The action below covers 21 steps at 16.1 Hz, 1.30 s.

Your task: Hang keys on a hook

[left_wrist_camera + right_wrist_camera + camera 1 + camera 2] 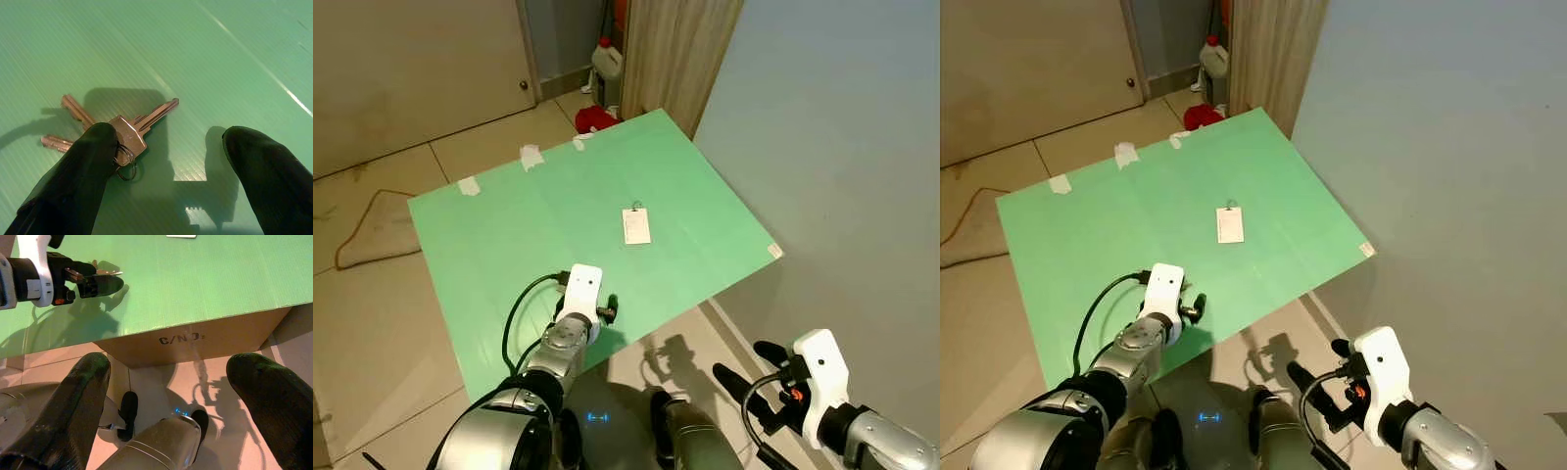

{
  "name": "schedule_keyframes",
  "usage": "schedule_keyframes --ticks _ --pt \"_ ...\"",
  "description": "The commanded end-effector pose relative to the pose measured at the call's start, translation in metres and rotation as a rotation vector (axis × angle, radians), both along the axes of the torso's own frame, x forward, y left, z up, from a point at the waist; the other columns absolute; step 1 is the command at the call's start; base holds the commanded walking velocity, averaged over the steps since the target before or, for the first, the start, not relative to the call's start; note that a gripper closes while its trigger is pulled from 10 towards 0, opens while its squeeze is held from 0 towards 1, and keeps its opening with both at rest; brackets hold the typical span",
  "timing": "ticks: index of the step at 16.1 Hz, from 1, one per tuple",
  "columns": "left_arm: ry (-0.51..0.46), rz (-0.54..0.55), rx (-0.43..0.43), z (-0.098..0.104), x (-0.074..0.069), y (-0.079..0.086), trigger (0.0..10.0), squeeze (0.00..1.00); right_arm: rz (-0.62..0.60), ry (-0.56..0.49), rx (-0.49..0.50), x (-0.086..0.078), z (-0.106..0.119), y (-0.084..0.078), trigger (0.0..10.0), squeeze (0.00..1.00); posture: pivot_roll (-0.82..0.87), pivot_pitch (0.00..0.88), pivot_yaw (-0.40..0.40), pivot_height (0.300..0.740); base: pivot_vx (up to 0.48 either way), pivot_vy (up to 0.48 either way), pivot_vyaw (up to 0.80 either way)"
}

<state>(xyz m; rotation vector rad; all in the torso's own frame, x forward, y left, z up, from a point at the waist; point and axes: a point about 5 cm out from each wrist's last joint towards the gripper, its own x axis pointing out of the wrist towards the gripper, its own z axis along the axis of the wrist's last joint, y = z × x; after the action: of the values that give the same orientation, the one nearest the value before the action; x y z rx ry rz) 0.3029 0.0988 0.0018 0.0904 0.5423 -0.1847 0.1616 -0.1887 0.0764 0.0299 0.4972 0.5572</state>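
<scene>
The keys [115, 132] lie flat on the green board [509, 225] — light, stiff, slippery metal. Left gripper [166, 161] straddles them, fingers spread; best pinched at the ring.

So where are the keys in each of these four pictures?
Left eye view: keys at the left gripper's tip, near the green board's front edge.
Right eye view: same spot, at the gripper.
Left wrist view: keys lying on the board, centre, beside one finger.
Right wrist view: keys at the top left, by the left gripper.
Shared landmark: the green board.
</scene>
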Motion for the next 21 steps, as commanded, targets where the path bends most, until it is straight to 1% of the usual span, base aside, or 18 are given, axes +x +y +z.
schedule_keyframes --ticks 1,3,7,10,11,13,17,19,21 --pt "0.052 0.001 0.002 -0.01 -0.01 0.0 10.0 0.0 0.013 0.018 -0.006 -0.006 0.0 0.0 10.0 0.0 -0.47 0.258 -0.056 0.74 0.0 0.0 0.0" --pt "0.07 0.016 0.02 -0.013 -0.011 0.004 10.0 0.0 0.012 0.029 -0.008 -0.009 -0.002 -0.001 10.0 0.0 -0.47 0.261 -0.054 0.74 0.0 0.0 0.0" --pt "0.094 0.048 0.035 -0.016 -0.014 0.01 10.0 0.0 0.014 0.036 -0.005 -0.01 -0.002 0.0 10.0 0.0 -0.47 0.271 -0.054 0.74 0.0 0.0 0.0" --pt "0.087 0.059 0.049 -0.015 -0.013 0.013 10.0 0.0 0.016 0.04 -0.004 -0.011 -0.003 0.001 10.0 0.0 -0.46 0.273 -0.053 0.74 0.0 0.0 0.0" --pt "0.086 0.062 0.036 -0.015 -0.012 0.013 0.0 0.0 0.016 0.041 -0.004 -0.01 -0.004 0.001 10.0 0.0 -0.46 0.274 -0.052 0.74 0.0 0.0 0.0" --pt "0.099 0.066 0.008 -0.018 -0.015 0.014 0.0 0.0 0.02 0.042 -0.001 -0.01 -0.004 0.003 10.0 0.0 -0.46 0.279 -0.057 0.74 0.0 0.0 0.0" --pt "0.106 0.078 0.004 -0.02 -0.018 0.015 0.0 0.0 0.023 0.049 -0.001 -0.011 -0.004 0.004 10.0 0.0 -0.46 0.29 -0.058 0.74 0.0 0.0 0.0" --pt "0.101 0.072 -0.011 -0.02 -0.018 0.014 0.0 0.0 0.023 0.055 0.0 -0.012 -0.005 0.004 10.0 0.0 -0.46 0.295 -0.058 0.74 0.0 0.0 0.0" --pt "0.069 0.071 -0.031 -0.017 -0.015 0.012 0.0 0.0 0.023 0.058 0.003 -0.012 -0.005 0.005 10.0 0.0 -0.46 0.296 -0.057 0.74 0.0 0.0 0.0"
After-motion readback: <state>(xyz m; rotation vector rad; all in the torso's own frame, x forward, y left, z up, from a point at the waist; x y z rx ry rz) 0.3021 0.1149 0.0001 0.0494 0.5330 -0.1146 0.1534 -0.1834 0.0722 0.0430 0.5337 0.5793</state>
